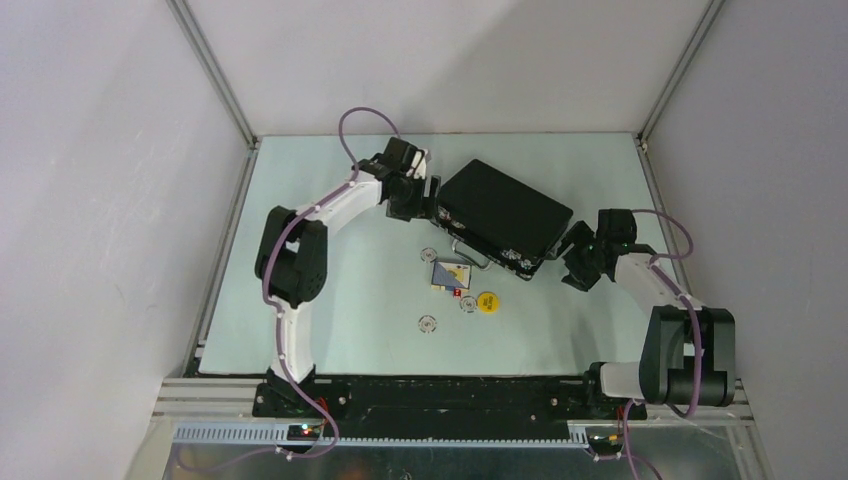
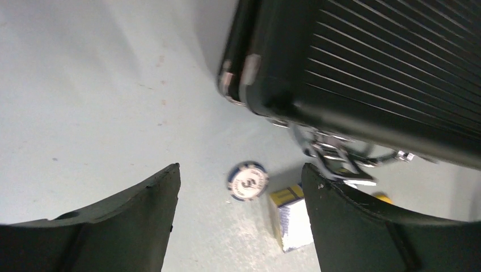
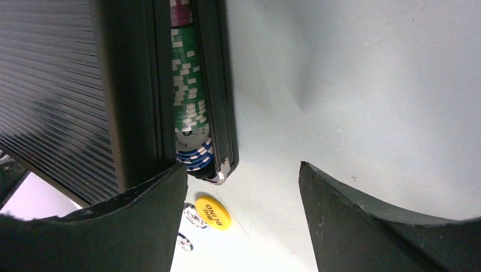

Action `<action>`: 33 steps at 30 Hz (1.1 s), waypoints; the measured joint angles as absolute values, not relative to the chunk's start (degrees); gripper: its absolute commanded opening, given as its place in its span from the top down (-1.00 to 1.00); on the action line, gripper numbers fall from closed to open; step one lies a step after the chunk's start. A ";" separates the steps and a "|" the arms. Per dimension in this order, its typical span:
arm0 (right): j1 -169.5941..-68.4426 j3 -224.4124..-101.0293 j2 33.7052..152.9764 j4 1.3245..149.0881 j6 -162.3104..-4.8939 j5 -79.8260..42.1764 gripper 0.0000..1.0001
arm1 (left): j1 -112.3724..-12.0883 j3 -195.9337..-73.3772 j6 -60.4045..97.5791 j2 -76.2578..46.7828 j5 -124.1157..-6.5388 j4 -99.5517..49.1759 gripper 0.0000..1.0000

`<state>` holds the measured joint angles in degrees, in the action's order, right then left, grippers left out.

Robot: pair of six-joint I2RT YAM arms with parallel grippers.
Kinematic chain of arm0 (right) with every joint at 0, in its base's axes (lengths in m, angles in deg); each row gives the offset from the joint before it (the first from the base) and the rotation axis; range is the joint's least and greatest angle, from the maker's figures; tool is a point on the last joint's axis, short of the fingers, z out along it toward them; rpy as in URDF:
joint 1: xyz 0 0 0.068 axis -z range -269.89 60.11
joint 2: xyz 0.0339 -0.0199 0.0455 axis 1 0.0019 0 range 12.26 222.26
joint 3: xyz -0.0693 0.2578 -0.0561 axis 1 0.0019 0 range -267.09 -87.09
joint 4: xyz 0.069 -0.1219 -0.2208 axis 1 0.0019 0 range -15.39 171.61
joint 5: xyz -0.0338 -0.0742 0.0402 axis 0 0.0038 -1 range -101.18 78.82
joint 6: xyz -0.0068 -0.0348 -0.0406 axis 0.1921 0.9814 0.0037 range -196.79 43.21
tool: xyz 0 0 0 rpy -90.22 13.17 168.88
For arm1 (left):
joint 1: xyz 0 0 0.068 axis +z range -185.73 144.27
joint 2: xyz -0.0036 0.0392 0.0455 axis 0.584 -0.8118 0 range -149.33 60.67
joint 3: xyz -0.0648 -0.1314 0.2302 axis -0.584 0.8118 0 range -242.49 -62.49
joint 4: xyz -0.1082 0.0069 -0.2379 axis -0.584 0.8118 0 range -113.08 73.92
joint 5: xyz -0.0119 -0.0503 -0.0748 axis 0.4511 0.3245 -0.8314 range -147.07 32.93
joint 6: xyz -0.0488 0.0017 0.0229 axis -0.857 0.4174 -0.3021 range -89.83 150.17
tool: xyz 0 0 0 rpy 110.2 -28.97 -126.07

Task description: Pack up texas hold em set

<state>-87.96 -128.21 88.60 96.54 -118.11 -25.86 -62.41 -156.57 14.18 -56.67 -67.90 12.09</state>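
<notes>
Though briefcase (image 1: 505,212) gapes slightly, only chip stack (image 3: 187,96) edges show inside; left jaws, right jaws apart, empty.

Ribbed matt black briefcase (image 1: 505,212), shiny metal handle (image 1: 468,254)

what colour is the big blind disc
The disc is yellow with dark lettering, clearest in the right wrist view.

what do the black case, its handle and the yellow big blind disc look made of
The case: black ribbed panels with a dull sheen, probably painted aluminium or plastic; the look leaves it open. The handle: bright, mirror-like silver, likely chromed metal. The yellow disc: smooth, evenly coloured, with printed lettering, most likely plastic.
</notes>
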 measured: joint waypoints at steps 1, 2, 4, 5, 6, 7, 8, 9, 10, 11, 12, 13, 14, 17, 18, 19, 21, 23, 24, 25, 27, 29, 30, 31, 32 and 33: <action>-87.65 -128.21 88.31 96.33 -118.46 -26.52 -0.56 | -62.43 -156.57 14.16 -56.26 -68.60 12.18 -0.68; -87.48 -128.21 88.16 96.22 -118.61 -26.82 -0.56 | -62.63 -156.57 14.16 -55.77 -69.49 12.23 -0.68; -86.95 -128.19 87.85 96.13 -119.11 -27.63 -0.56 | -63.37 -156.57 14.13 -55.05 -71.02 12.20 -0.69; -86.62 -128.17 87.74 96.09 -119.42 -28.02 -0.56 | -63.78 -156.57 14.16 -54.75 -71.61 12.20 -0.69; -86.30 -128.17 87.66 95.95 -119.79 -28.44 -0.56 | -64.05 -156.57 14.13 -54.48 -72.22 12.18 -0.69; -86.06 -128.17 87.57 95.80 -119.99 -28.72 -0.56 | -64.35 -156.57 14.13 -54.18 -72.70 12.18 -0.69; -85.66 -128.14 87.48 95.63 -120.38 -29.16 -0.56 | -64.57 -156.57 14.13 -53.92 -73.05 12.23 -0.69; -85.23 -128.14 87.39 95.45 -120.82 -29.66 -0.56 | -64.68 -156.57 14.13 -53.63 -73.38 12.20 -0.70; -84.83 -128.12 87.26 95.23 -121.28 -30.10 -0.56 | -64.83 -156.57 14.13 -53.20 -73.82 12.20 -0.69; -84.53 -128.12 87.17 94.99 -121.69 -30.43 -0.56 | -64.86 -156.57 14.11 -52.87 -73.97 12.20 -0.70; -84.15 -128.12 87.13 94.75 -122.11 -30.91 -0.57 | -64.86 -156.66 14.13 -52.56 -74.06 12.23 -0.70; -83.74 -128.12 87.09 94.42 -122.52 -31.41 -0.57 | -64.81 -156.77 14.11 -52.39 -74.13 12.18 -0.70; -83.41 -128.10 87.09 94.12 -122.94 -31.74 -0.57 | -64.81 -156.98 14.11 -52.23 -74.26 12.18 -0.70; -82.47 -127.88 87.02 93.05 -124.25 -33.05 -0.57 | -64.72 -157.42 14.09 -52.15 -74.37 12.14 -0.70; -82.30 -127.82 87.02 92.83 -124.62 -33.38 -0.57 | -64.70 -157.44 14.09 -52.15 -74.41 12.09 -0.70; -82.03 -127.71 87.02 92.54 -125.08 -33.84 -0.57 | -64.70 -157.44 14.07 -52.15 -74.43 12.14 -0.70; -81.60 -127.47 87.02 91.78 -126.02 -34.69 -0.57 | -64.70 -157.44 14.07 -52.15 -74.45 12.18 -0.70; -81.18 -127.25 87.02 90.34 -127.20 -35.72 -0.57 | -64.70 -157.44 14.09 -52.15 -74.45 12.18 -0.70; -80.96 -127.25 87.02 89.35 -127.90 -36.26 -0.57 | -64.70 -157.44 14.09 -52.15 -74.45 12.18 -0.70; -80.74 -127.25 87.02 88.11 -128.84 -36.83 -0.57 | -64.70 -157.44 14.09 -52.15 -74.45 12.18 -0.70; -80.35 -127.25 87.02 84.92 -130.48 -37.95 -0.57 | -64.70 -157.44 14.09 -52.15 -74.45 12.18 -0.70; -80.20 -127.27 87.02 80.65 -132.45 -39.78 -0.58 | -64.70 -157.44 14.09 -52.15 -74.45 12.18 -0.70; -80.33 -127.29 87.02 78.36 -133.32 -40.85 -0.58 | -64.70 -157.44 14.09 -52.15 -74.45 12.18 -0.70; -80.35 -127.40 87.02 76.22 -134.15 -41.77 -0.58 | -64.70 -157.44 14.09 -52.15 -74.45 12.18 -0.70; -80.37 -127.49 87.02 74.45 -134.92 -42.52 -0.58 | -64.70 -157.44 14.09 -52.12 -74.45 12.18 -0.70; -80.39 -127.53 87.02 72.92 -135.51 -43.19 -0.58 | -64.70 -157.44 14.09 -52.12 -74.45 12.18 -0.70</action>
<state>-80.39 -127.53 87.02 72.92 -135.51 -43.19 -64.70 -157.44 14.09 -52.12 -74.45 12.18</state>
